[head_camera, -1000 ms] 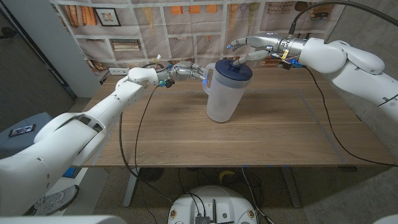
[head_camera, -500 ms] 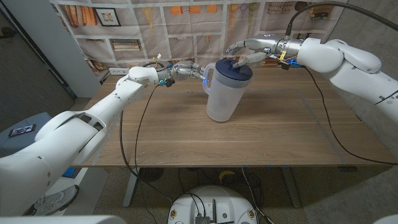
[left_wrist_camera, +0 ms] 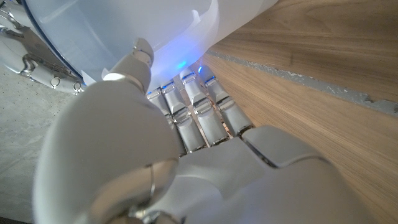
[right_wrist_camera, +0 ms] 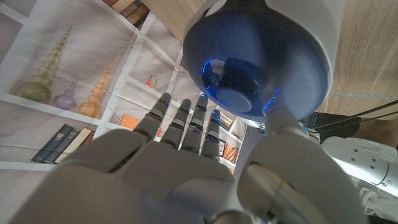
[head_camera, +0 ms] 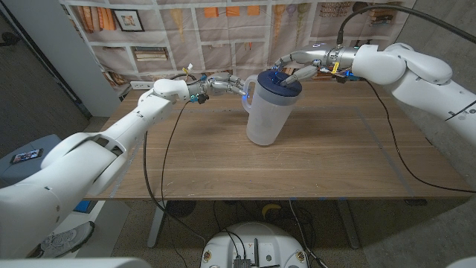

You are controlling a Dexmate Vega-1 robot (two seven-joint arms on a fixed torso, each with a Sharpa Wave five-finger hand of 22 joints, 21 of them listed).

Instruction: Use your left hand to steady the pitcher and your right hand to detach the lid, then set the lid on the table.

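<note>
**One pitcher, one lid, a hand at each side**

One translucent white pitcher (head_camera: pixel 265 115) stands upright on the wooden tabletop (head_camera: pixel 312 164), toward the far edge and about midway across. One dark blue lid (head_camera: pixel 280 84) sits on its mouth, still seated.

Two robot hands flank it. The left hand (head_camera: pixel 225 84) is at the pitcher's handle (head_camera: pixel 246 95) on the robot's left side; in the left wrist view its fingers (left_wrist_camera: pixel 199 115) reach under the pitcher's white wall (left_wrist_camera: pixel 155 37) with their tips against it, and the thumb lies up along that wall, so the hand grips the pitcher at the handle side.

The right hand (head_camera: pixel 301 63) comes in from the far right, just above the lid. In the head view a finger reaches down onto the lid's top. In the right wrist view the fingers (right_wrist_camera: pixel 186 124) are spread and extended past the lid's rim, the thumb alongside the lid (right_wrist_camera: pixel 249 68); it is wide and holds nothing, only touching.

Behind the tabletop hangs a printed bookshelf backdrop (head_camera: pixel 223 30).
</note>
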